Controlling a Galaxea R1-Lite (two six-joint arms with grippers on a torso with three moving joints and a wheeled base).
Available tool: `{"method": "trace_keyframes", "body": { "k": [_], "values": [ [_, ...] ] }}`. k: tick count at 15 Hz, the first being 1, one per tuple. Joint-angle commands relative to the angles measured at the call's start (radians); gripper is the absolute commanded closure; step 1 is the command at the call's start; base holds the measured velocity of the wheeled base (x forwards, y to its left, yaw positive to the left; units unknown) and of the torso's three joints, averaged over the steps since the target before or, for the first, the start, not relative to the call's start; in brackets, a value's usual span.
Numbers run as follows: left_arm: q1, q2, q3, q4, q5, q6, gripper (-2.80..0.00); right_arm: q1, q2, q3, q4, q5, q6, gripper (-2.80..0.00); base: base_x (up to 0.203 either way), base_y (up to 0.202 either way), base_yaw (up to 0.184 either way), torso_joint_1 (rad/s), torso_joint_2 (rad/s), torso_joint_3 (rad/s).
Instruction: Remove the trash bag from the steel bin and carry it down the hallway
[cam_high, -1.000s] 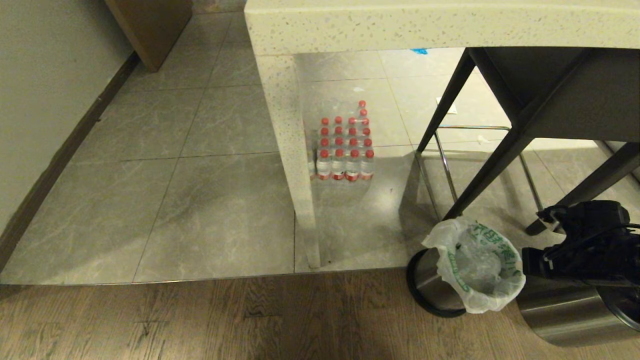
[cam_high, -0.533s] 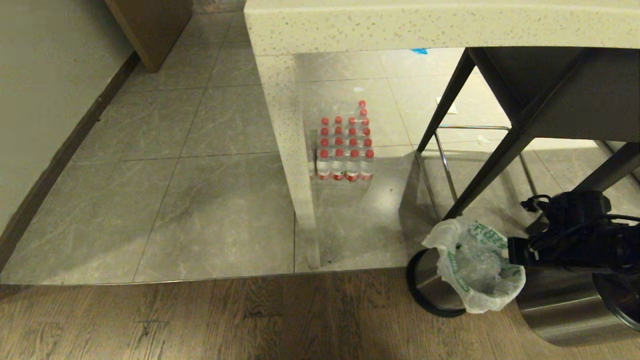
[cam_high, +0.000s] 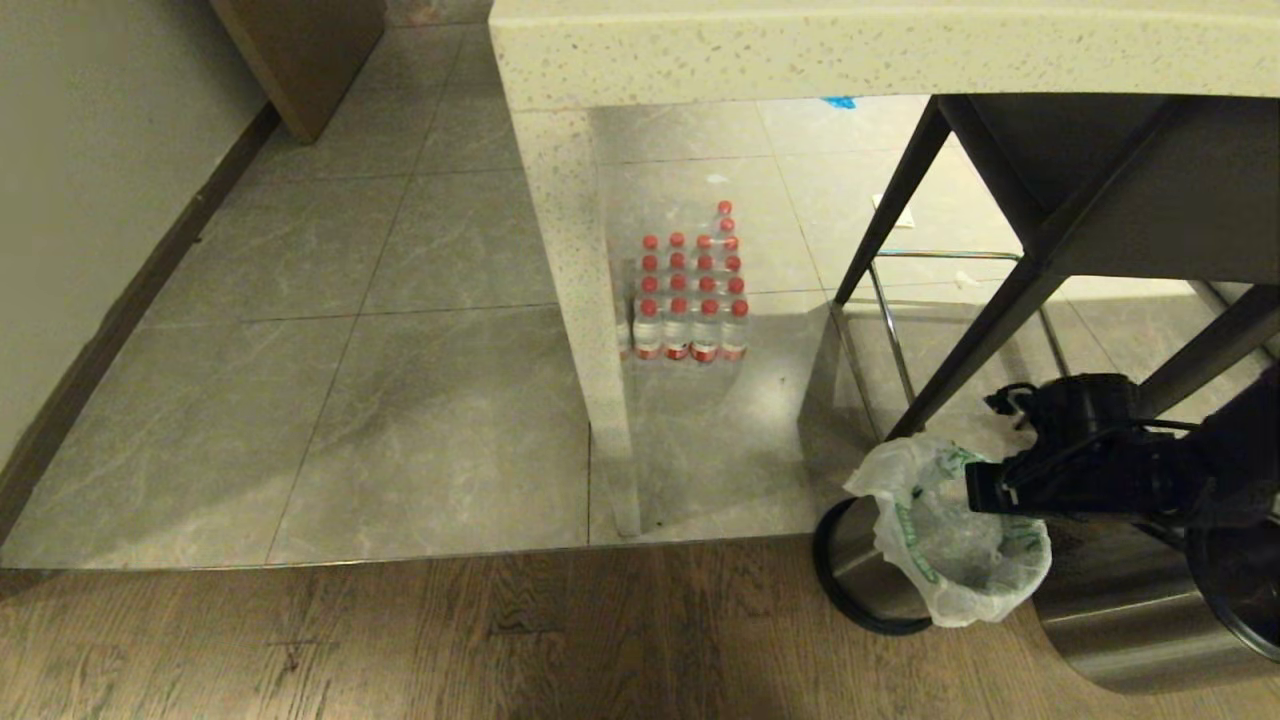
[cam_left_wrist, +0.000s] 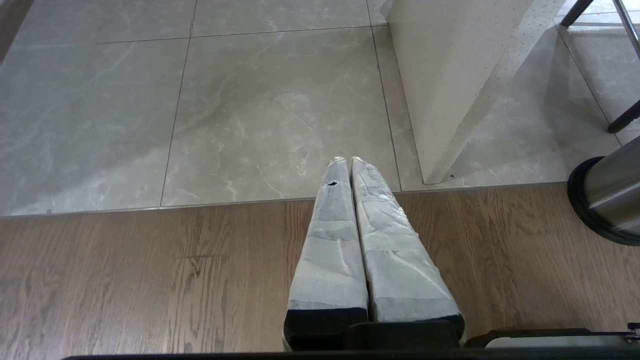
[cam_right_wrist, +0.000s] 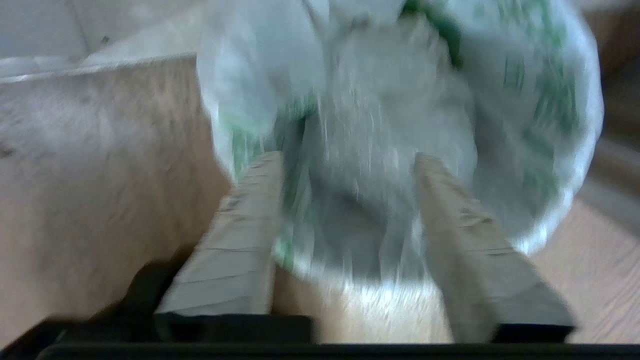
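Directly below spread right gripper (cam_right_wrist: 345, 160) — trash bag (cam_high: 955, 545) mouth.

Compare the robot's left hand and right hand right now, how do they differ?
The left hand is shut with its fingers pressed together; the right hand is open. The left hangs above bare wooden floor; the right sits over the trash bag in the steel bin. Both have pale taped fingers.

Head camera high, angled down over floor and steel bin (cam_high: 868, 580), left wrist camera low, facing the wooden floor and tiles, right wrist camera close above trash bag (cam_right_wrist: 400, 125).
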Motion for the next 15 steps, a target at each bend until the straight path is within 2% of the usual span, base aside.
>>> {"method": "trace_keyframes", "body": {
  "k": [1,2,7,15],
  "values": [
    [0.000,0.000,0.000,0.000,0.000,-0.001,0.00,0.044,0.084,-0.071,-0.005,-0.056,0.003,-2.80,0.000,0.000,0.000,0.000,0.00,0.000],
    [0.000,-0.001,0.002,0.000,0.001,-0.001,0.00,0.068,0.107,-0.096,-0.007,-0.084,0.004,-2.80,0.000,0.000,0.000,0.000,0.00,0.000],
    [0.000,-0.002,0.002,0.000,0.001,-0.001,0.00,0.091,0.185,-0.177,-0.014,-0.097,0.007,-2.80,0.000,0.000,0.000,0.000,0.00,0.000],
    [0.000,0.000,0.001,0.000,0.001,-0.001,0.00,0.060,0.102,-0.141,-0.022,-0.096,-0.089,-2.80,0.000,0.000,0.000,0.000,0.00,0.000]
  ]
}}
